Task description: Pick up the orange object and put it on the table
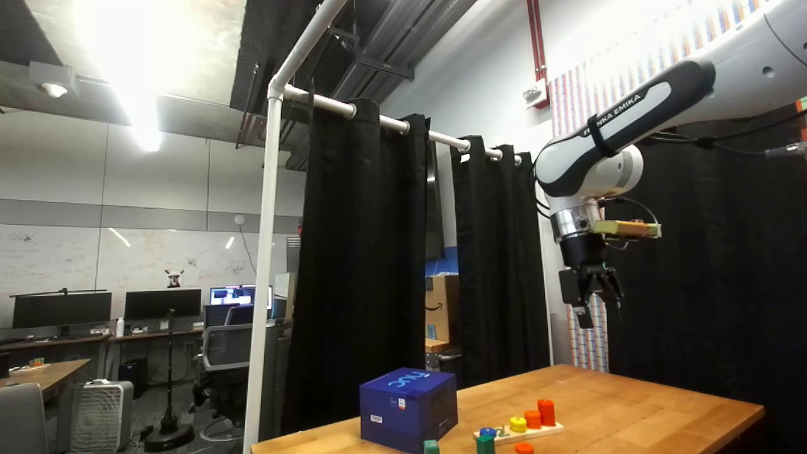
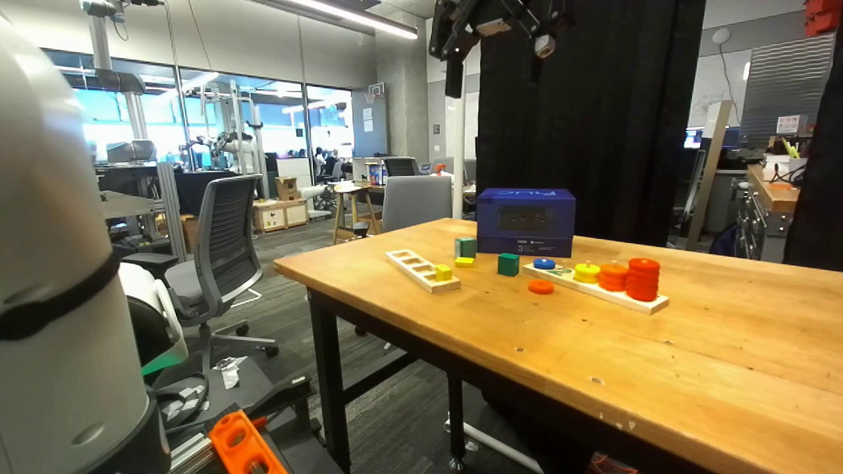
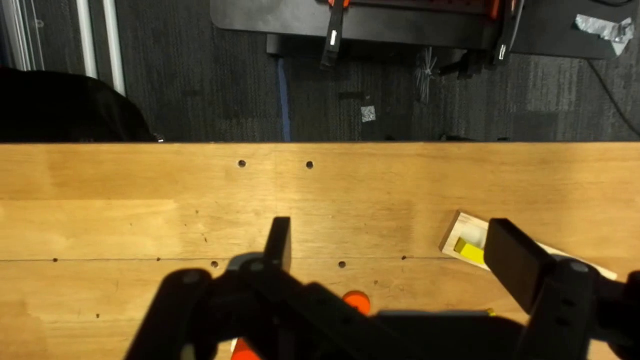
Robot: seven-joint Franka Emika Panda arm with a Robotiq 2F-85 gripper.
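Pincer (image 2: pixel 494 79) apart, nothing between its jaws, well above the counter (image 2: pixel 724 355). Target's either the orange rings (image 2: pixel 613 278) on the peg board (image 2: pixel 651 307), between yellow rings (image 2: pixel 587 273) and red stack (image 2: pixel 643 280), or the orange disc (image 2: pixel 541 287) flat on the counter — can't tell. Probably light, stiff, slick painted wood — pinch across the rim; if pegged, lift straight up.

A blue box (image 1: pixel 408 411) stands near green blocks (image 1: pixel 485 445), black curtains (image 1: pixel 362 252) behind it.

Exterior views across the table (image 2: pixel 724 355), wrist's downward.
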